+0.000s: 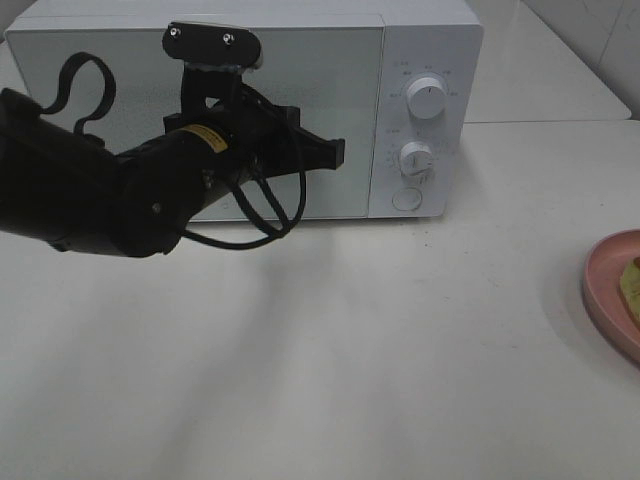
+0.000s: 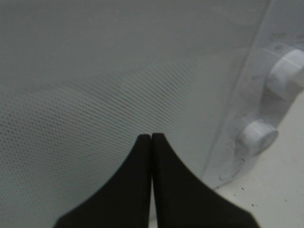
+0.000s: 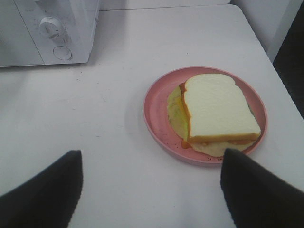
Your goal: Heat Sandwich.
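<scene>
Over on the left, the left tool (image 1: 325,152) hangs right in front of the microwave (image 1: 240,60) door, its two black fingers pressed together with nothing between them, tips aimed toward the door's right edge and the round button (image 1: 406,198) under the two dials (image 1: 427,100). The door looks closed, so I judge opening it is the step in hand; it would go best with the closed tips brought squarely onto the release button, or the door's edge, and pressed slowly so the oven does not slide back on the surface (image 1: 330,350). Far to the right sits the pink plate (image 3: 156,118), well apart from the oven, with the sandwich (image 3: 216,111) lying flat on it. The right tool (image 3: 152,190) hovers near it, fingers spread wide and holding nothing. From the high camera only a sliver of plate shows at the edge; the right wrist camera gives the whole sandwich, while the left wrist camera alone shows how tightly shut those fingers are against the mesh door.
</scene>
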You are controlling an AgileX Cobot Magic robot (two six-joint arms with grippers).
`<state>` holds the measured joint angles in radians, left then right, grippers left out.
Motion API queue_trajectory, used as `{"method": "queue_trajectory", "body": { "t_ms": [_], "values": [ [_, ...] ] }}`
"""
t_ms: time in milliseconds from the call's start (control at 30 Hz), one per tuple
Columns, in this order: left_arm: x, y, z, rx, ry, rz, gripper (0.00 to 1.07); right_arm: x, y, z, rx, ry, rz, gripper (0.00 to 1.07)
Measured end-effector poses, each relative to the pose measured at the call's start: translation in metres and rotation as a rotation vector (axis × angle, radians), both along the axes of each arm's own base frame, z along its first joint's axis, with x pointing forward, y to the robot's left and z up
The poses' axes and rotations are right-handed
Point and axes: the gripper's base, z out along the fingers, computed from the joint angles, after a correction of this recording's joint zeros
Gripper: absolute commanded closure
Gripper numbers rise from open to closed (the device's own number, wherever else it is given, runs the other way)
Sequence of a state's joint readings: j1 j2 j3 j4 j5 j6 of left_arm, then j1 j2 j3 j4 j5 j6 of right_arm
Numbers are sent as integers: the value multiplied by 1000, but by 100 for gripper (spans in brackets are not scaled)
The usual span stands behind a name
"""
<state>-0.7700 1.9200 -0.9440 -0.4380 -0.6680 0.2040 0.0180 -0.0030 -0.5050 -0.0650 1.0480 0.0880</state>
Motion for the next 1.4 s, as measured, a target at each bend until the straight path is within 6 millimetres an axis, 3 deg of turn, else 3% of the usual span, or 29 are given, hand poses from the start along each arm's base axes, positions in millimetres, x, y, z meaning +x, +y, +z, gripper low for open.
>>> {"method": "queue_trajectory", "body": {
  "t_ms": [100,200,300,367,400,433,500,533,1133,1267,1400],
  "values": [
    [-24,2,0,18,18,-40,106,0,0,0,0,0,0,31],
    [-34,5,2,24,25,-55,106,0,0,0,0,0,0,31],
    [-47,10,6,34,63,-79,96,0,0,0,0,0,0,31],
    [-53,13,7,51,125,-98,72,0,0,0,0,0,0,31],
    [-59,14,7,82,212,-128,39,0,0,0,0,0,0,31],
    [-59,14,7,82,212,-128,39,0,0,0,0,0,0,31],
    [-66,16,6,110,294,-156,5,0,0,0,0,0,0,31],
    [-70,16,6,124,335,-171,2,0,0,0,0,0,0,31],
    [-121,45,32,430,645,-422,5,0,0,0,0,0,0,31],
    [-123,55,33,450,719,-395,5,0,0,0,0,0,0,31],
    [-111,78,34,460,800,-310,5,0,0,0,0,0,0,31]
  ]
}}
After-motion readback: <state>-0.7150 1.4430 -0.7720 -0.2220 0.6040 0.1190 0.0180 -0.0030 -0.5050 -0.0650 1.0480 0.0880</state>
